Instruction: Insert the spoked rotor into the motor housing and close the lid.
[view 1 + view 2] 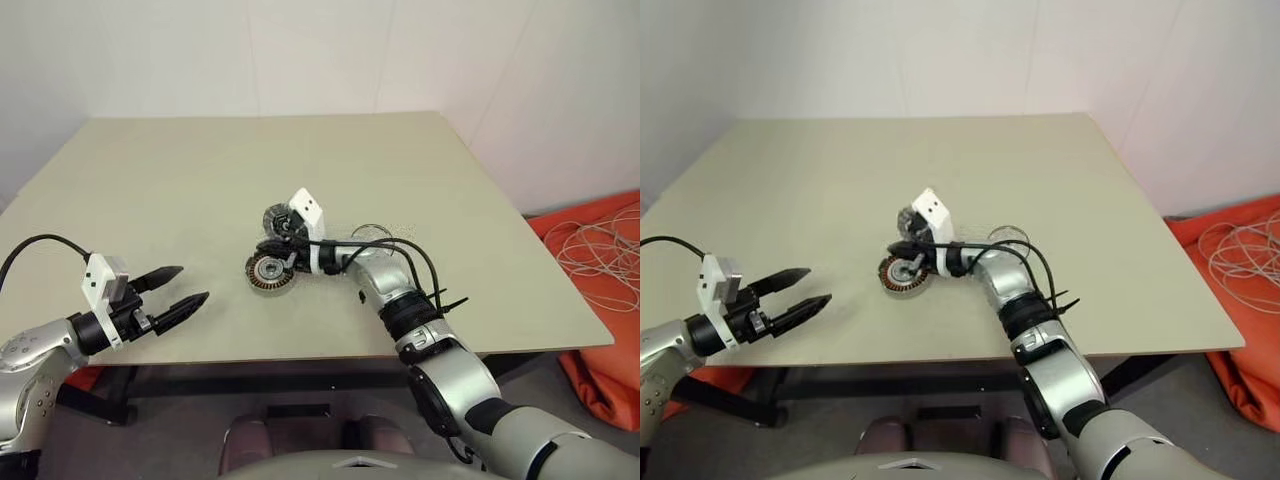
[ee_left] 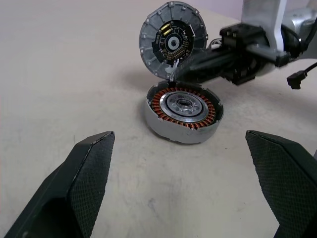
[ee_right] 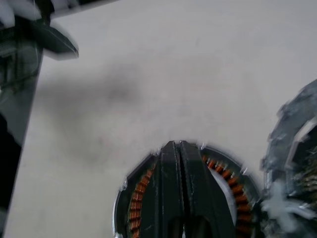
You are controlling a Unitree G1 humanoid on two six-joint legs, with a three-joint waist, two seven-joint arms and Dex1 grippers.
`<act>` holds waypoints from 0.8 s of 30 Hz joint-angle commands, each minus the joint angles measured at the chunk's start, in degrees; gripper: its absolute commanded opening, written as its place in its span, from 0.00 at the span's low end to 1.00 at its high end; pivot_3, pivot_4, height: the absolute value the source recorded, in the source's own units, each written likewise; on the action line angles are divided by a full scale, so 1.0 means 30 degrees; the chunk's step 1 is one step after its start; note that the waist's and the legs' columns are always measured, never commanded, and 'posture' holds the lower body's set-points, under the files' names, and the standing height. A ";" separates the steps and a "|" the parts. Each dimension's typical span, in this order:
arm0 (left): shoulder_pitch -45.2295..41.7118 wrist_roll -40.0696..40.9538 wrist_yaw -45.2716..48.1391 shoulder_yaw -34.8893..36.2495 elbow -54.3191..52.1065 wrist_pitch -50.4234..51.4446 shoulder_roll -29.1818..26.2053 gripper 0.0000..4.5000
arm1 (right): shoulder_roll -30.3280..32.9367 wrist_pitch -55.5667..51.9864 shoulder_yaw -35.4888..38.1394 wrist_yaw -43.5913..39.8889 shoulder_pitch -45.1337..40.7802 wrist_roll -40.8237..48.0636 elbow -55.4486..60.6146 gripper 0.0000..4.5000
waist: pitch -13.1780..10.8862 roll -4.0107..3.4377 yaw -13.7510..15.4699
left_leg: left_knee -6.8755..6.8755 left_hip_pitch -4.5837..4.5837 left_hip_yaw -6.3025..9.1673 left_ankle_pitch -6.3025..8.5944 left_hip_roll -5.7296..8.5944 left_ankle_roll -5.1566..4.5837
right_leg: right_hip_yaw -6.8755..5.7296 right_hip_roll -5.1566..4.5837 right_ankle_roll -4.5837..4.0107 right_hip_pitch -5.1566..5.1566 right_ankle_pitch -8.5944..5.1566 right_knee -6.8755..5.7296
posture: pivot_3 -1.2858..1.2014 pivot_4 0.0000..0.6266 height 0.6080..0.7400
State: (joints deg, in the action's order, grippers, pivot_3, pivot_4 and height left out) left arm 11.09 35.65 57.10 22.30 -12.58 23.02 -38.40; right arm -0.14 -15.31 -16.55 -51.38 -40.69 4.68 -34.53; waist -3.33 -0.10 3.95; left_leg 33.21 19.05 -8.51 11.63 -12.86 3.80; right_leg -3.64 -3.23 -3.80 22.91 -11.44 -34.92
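Note:
The motor housing (image 2: pixel 183 114), a grey cup with copper windings around a silver hub, sits on the table a little in front of its middle. The lid (image 2: pixel 171 39) stands tilted on edge at the housing's far rim, its dark, green-marked face turned toward me. My right gripper (image 1: pixel 262 247) is shut and empty; it reaches in from the right low over the housing (image 3: pixel 138 198), its tips by the lid's lower edge. A thin shiny ring, likely the spoked rotor (image 1: pixel 370 232), lies behind my right forearm. My left gripper (image 1: pixel 180 288) is open, well left of the housing and pointing at it.
The beige table (image 1: pixel 200 170) ends close in front of both arms. To the right, beyond the table's edge, an orange cloth (image 1: pixel 610 300) with loose white cable lies on the floor. A white wall stands behind the table.

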 commanded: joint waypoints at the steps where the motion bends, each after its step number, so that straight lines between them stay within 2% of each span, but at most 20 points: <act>1: -0.0066 0.0453 -0.0013 0.0676 -0.0677 -0.0039 -0.0386 1.00 | 0.0393 0.0046 -0.1163 0.0766 0.0065 -0.1665 -0.1253 0.01 | -0.0001 -0.0002 -0.0008 | 0.0000 -0.0007 0.0000 0.0000 0.0000 0.0001 | 0.0000 -0.0001 0.0015 -0.0006 -0.0008 0.0000 | 0.52 0.00 1.00; 3: -0.0049 0.0464 -0.0012 0.0699 -0.0668 -0.0071 -0.0409 1.00 | 0.0256 -0.0024 -0.0896 0.0933 -0.0143 -0.1471 -0.1276 0.01 | -0.0001 -0.0013 -0.0015 | 0.0002 -0.0032 -0.0008 -0.0001 0.0003 0.0002 | 0.0009 -0.0002 0.0098 -0.0020 -0.0057 -0.0007 | 0.52 0.00 1.00; 15: -0.0149 0.0513 0.0005 0.0627 -0.0518 -0.0216 -0.0517 1.00 | -0.0978 0.0171 0.1807 0.0455 -0.1069 0.1537 0.0597 0.01 | -0.0004 0.0004 -0.0010 | 0.0012 -0.0079 -0.0004 -0.0004 -0.0004 0.0008 | 0.0011 0.0002 0.0103 -0.0046 -0.0059 -0.0024 | 0.52 0.00 1.00; 20: -0.0262 0.0517 0.0016 0.0571 -0.0477 -0.0203 -0.0549 1.00 | -0.0807 0.0121 0.1391 0.0341 -0.0833 0.1104 0.0495 0.01 | 0.0000 0.0011 -0.0013 | -0.0007 -0.0029 -0.0003 -0.0001 0.0000 0.0003 | 0.0010 0.0001 -0.0008 -0.0013 0.0001 -0.0013 | 0.52 0.00 1.00; 24: -0.0288 0.0550 -0.0033 0.0505 -0.0562 -0.0141 -0.0529 1.00 | -0.0038 0.0118 -0.0215 0.0388 -0.0361 -0.0620 -0.0584 0.01 | 0.0000 0.0010 -0.0012 | -0.0009 0.0005 -0.0004 -0.0001 0.0000 0.0004 | 0.0009 0.0002 -0.0012 0.0023 0.0003 -0.0013 | 0.52 0.00 1.00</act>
State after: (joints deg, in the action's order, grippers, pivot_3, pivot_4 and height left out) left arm 11.14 36.44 57.00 22.55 -12.90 23.01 -39.20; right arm -0.73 -15.43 -15.13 -49.93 -42.00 5.14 -35.54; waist -3.33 -0.07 3.92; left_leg 33.19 19.06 -8.52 11.63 -12.86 3.81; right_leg -3.61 -3.23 -3.84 22.97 -11.43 -34.95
